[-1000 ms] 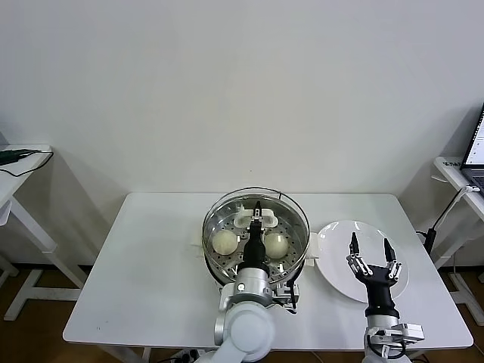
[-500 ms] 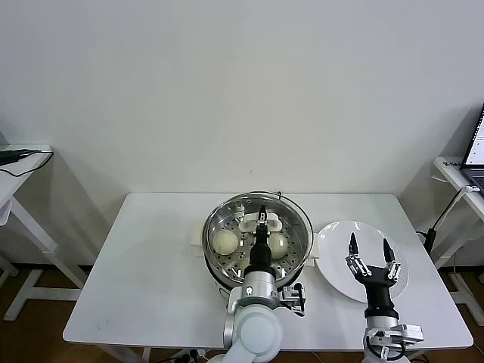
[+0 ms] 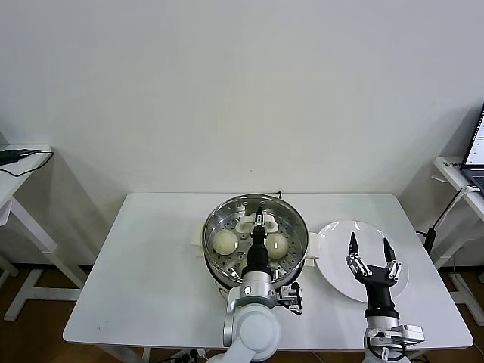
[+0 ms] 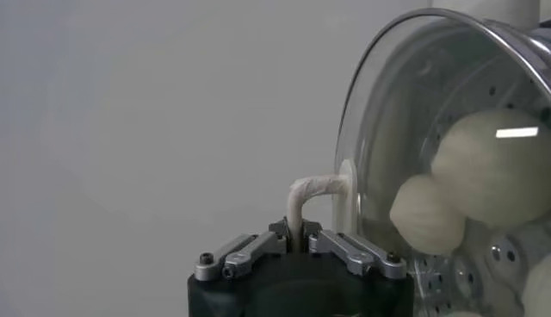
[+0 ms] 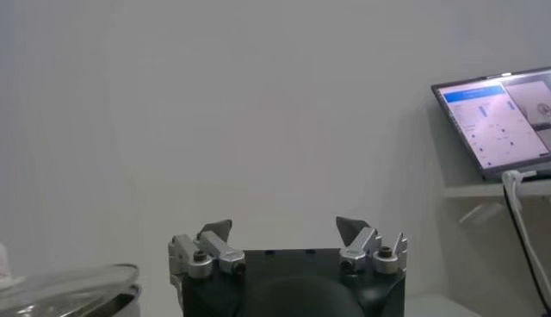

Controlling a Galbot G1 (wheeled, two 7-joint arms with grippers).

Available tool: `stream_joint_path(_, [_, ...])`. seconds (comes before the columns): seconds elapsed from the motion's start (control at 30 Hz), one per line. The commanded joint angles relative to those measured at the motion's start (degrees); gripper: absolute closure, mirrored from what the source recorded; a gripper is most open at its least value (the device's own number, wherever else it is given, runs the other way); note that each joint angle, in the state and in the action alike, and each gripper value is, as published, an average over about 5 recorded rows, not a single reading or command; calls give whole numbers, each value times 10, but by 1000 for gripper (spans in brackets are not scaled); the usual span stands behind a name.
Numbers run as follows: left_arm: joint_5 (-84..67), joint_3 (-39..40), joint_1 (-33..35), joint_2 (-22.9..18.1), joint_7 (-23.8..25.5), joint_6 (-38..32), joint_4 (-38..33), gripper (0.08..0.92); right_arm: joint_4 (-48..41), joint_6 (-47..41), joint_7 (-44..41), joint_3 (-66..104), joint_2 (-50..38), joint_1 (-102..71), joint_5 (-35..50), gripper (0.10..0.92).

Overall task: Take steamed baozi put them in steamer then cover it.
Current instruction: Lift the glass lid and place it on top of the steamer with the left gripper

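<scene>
The steamer [image 3: 219,266] stands at the table's middle. The cover [image 3: 291,219], a clear glass lid with a metal rim, lies over it, about level. My left gripper [image 3: 258,221] is shut on the lid's white handle [image 3: 246,224]. In the left wrist view the gripper [image 4: 299,231] pinches the handle [image 4: 312,191] in front of the glass [image 4: 387,121]. Through the glass I see two baozi [image 3: 224,241] [image 3: 276,243], and several in the left wrist view [image 4: 491,155]. My right gripper [image 3: 370,255] is open and empty above the white plate [image 3: 336,249].
The white table [image 3: 151,265] has bare room left of the steamer. A side table [image 3: 15,174] stands at the far left. Another with a laptop [image 5: 499,121] stands at the far right. The lid's rim shows in the right wrist view [image 5: 69,289].
My left gripper has brought the lid slightly lower over the steamer, drifting a little right and back. The right arm has not moved.
</scene>
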Motion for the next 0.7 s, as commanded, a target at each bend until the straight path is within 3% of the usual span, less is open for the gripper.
stream_joint_path(0.03, [2, -6, 0, -4, -3, -2, 10, 811, -2, 0, 0, -3, -1, 2, -1, 203])
stream_joint_path(0.7, [-9, -12, 0, -5, -9, -5, 13, 811, -10, -1, -1, -15, -2, 13, -8, 203])
